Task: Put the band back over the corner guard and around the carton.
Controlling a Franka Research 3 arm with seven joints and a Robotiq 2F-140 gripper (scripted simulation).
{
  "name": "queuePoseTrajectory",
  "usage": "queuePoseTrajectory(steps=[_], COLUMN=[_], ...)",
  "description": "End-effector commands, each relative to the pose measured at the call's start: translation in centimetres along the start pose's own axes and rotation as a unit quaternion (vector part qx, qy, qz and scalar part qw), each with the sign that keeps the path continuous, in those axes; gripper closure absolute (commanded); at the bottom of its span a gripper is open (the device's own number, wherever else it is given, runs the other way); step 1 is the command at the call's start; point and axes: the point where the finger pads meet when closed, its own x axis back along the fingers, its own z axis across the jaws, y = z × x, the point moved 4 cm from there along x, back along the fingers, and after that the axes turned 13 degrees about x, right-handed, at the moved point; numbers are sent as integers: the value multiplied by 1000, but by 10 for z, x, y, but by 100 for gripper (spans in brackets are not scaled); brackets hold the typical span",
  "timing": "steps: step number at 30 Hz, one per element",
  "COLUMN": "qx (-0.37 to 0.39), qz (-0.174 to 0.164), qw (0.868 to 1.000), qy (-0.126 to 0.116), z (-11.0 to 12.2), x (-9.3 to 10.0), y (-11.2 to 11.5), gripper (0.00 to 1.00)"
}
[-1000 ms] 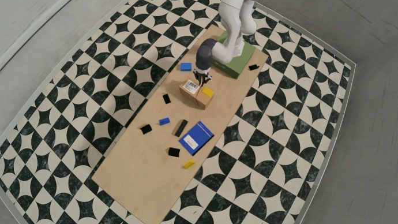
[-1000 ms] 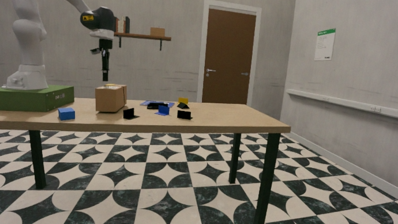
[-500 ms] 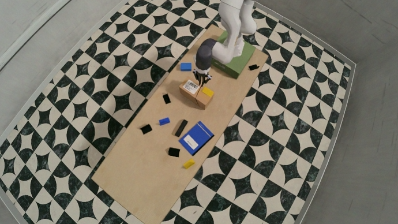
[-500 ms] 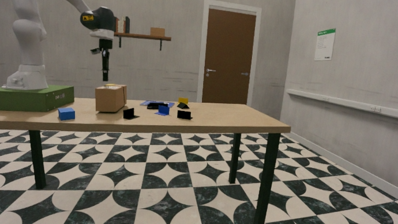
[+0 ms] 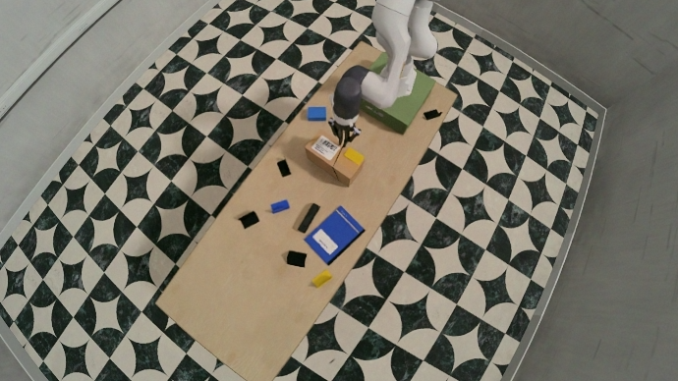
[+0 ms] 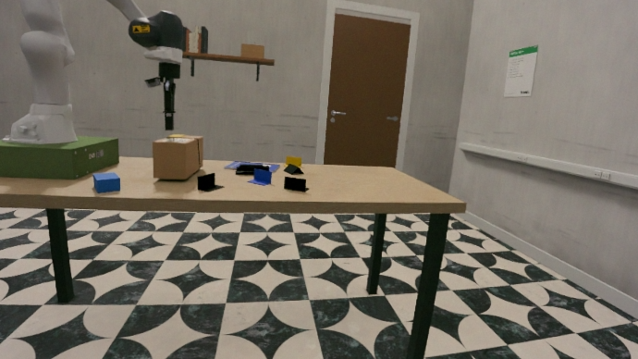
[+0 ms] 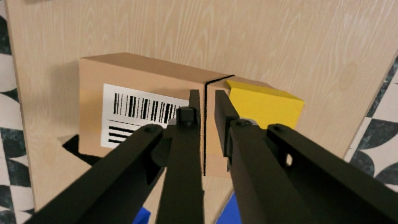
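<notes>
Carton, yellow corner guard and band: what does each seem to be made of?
Carton: looks like matte brown cardboard, going by its flat tan faces and the printed barcode label. Yellow corner guard: smooth, uniformly coloured, probably plastic or foam; the look leaves it open. Band: a thin black line round the carton, possibly rubber or strapping; too fine to tell.

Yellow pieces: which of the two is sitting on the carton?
The yellow corner guard on the carton top's corner, beside the band. The other yellow piece lies on the table, past the blue booklet.
</notes>
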Motion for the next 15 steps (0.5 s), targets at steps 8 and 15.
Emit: queuePoseTrajectory(steps=[8, 15], qx=[2, 2], qz=[0, 0], qw=[1000, 1000], qy=[0, 0], z=[0, 0], x=[-4, -8], y=[0, 0], gripper=[82, 82])
